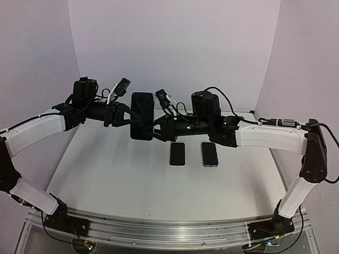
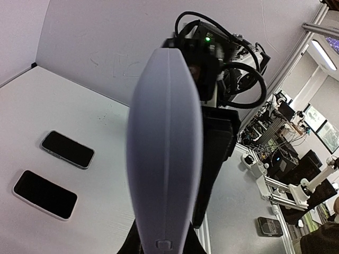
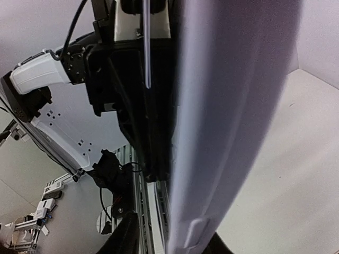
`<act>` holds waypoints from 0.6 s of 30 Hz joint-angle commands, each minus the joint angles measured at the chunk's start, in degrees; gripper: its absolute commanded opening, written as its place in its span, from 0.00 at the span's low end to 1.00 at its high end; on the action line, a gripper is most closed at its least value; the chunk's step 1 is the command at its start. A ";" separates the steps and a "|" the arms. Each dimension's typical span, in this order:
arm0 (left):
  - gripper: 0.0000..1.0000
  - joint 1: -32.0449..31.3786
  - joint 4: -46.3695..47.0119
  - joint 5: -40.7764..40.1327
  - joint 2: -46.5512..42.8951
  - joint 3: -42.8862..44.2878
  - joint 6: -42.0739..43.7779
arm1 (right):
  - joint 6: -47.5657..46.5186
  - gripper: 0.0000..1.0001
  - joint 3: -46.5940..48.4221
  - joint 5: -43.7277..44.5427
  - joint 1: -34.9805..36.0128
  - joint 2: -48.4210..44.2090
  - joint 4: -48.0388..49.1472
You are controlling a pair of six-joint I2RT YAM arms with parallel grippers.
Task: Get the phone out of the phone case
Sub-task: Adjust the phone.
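Holds cased phone [image 1: 142, 115] upright in mid-air, ten o'clock of spare phones [image 1: 177, 154] on tabletop [image 1: 106, 174]. Pinched tight at nine o'clock by left jaws, probably anchoring it for peeling. Straddled at five o'clock by right jaws; squeezing or slack, cannot tell.

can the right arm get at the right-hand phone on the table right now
Probably yes: that phone lies uncovered on the table close to the right gripper, nothing between them. It would first have to leave the cased phone that the left gripper holds up.
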 commanded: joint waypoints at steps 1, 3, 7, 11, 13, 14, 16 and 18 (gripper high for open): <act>0.00 -0.32 1.22 0.07 -1.94 0.04 3.48 | 8.57 0.11 1.44 -1.01 0.02 2.35 2.78; 0.05 -0.34 0.29 0.37 -2.29 0.17 6.23 | 9.87 0.01 1.39 -0.25 -0.09 2.28 2.86; 0.52 -0.23 -4.70 -0.73 -5.07 0.00 23.69 | 13.70 0.00 1.30 1.28 -0.14 1.78 2.90; 0.69 -0.24 -6.45 -6.21 -11.54 -4.50 50.90 | 18.45 0.00 0.75 1.77 -0.22 1.12 2.81; 0.70 -0.25 -2.69 -10.54 -14.84 -8.33 62.76 | 20.96 0.00 0.31 2.22 -0.33 0.84 2.71; 0.70 -0.24 -0.56 -12.95 -16.29 -10.71 69.52 | 22.19 0.00 0.18 2.41 -0.41 0.79 2.64; 0.70 -0.23 7.23 -16.74 -19.14 -17.41 85.06 | 24.09 0.00 0.48 2.12 -0.44 1.04 2.14; 0.72 -0.23 20.19 -17.81 -20.72 -26.28 97.84 | 25.29 0.00 1.35 1.34 -0.40 1.74 1.21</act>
